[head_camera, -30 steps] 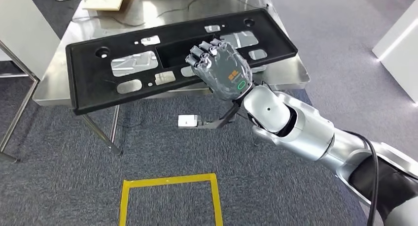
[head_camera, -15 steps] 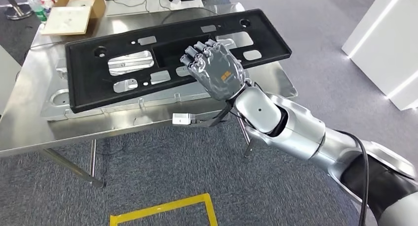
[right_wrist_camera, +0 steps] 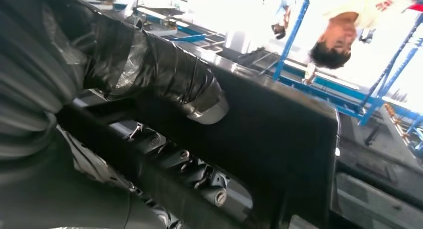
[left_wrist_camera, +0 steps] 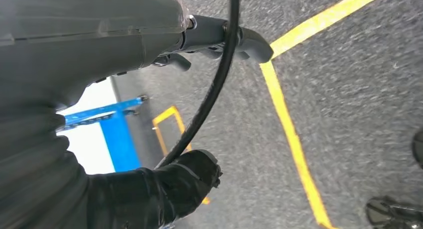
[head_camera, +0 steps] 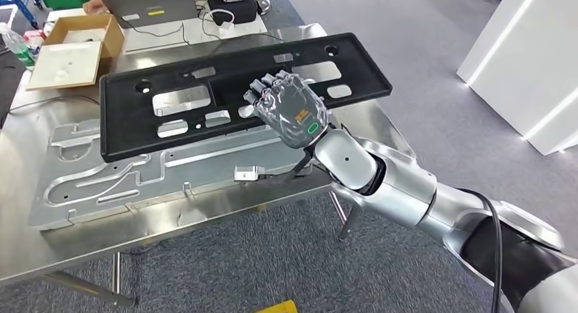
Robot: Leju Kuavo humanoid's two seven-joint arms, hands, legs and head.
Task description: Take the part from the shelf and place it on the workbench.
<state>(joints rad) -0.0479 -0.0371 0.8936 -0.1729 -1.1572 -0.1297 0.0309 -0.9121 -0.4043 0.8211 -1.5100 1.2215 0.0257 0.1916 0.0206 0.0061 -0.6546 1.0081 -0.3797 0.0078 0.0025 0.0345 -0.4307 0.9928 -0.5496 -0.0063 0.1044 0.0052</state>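
The part point(head_camera: 232, 98) is seen as matt black, with cut-outs through which silver shows. The worktop point(head_camera: 82, 224) is seen as brushed silver steel. The right robot hand point(head_camera: 290, 108) is coloured grey, marked with an orange logo and a green ring. The floor point(head_camera: 259, 258) is carpeted in speckled grey, and yellow tape point(left_wrist_camera: 294, 144) is laid on it. A brown box point(head_camera: 71, 50) is seen.

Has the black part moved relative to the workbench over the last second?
Yes. The black part in the right hand has come in over the steel workbench; earlier its near left corner overhung the table's front edge above the carpet.
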